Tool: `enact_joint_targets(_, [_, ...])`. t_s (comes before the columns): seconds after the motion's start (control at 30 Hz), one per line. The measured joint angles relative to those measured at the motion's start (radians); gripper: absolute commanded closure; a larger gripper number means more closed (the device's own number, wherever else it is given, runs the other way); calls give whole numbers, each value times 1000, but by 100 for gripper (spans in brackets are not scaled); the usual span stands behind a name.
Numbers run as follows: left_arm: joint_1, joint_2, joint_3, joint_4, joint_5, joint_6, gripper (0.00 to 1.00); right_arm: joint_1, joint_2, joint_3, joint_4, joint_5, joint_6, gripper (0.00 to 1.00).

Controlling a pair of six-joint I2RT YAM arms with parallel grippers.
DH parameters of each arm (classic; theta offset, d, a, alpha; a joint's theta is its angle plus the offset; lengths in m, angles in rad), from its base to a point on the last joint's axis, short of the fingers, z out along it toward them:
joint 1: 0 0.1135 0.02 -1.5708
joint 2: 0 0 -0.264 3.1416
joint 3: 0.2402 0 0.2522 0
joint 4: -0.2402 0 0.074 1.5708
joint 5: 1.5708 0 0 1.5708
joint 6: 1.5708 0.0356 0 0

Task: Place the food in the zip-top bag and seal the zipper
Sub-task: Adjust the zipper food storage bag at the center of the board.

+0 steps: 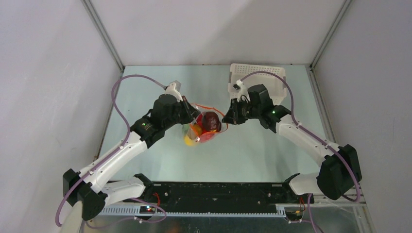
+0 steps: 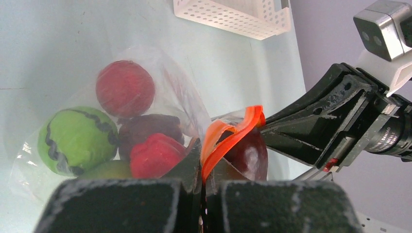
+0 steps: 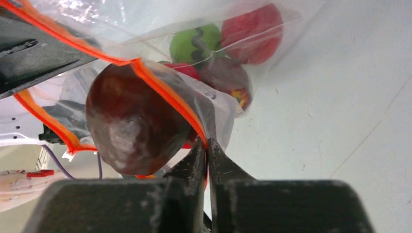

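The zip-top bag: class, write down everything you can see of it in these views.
The zip-top bag is clear, floppy plastic with an orange-red zipper along its mouth, which gapes open, unsealed. The left end effector and right end effector each pinch that rim from opposite sides. Red, green and maroon fruits show through its wall; one maroon fruit sits at the mouth. Its bottom rests on the table.

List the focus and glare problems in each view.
Top external: evenly lit and sharp, the table shows a soft sheen. Left wrist: the left gripper is blurred up close; the zip-top bag hazes the fruits. Right wrist: the right gripper is blurred, and the maroon fruit carries a whitish glare patch.
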Motion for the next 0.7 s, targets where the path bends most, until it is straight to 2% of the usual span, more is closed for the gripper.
enact_joint_targets(0.17, [0, 10, 0, -1, 13, 33, 100, 14, 0, 11, 6, -10, 27, 100])
enact_joint_targets(0.33, [-14, 59, 37, -35, 26, 87, 100, 42, 0, 82, -69, 42, 45, 100])
enact_joint_targets(0.7, [-48, 91, 74, -45, 63, 177, 89, 105, 3, 364, -417, 350, 114, 100])
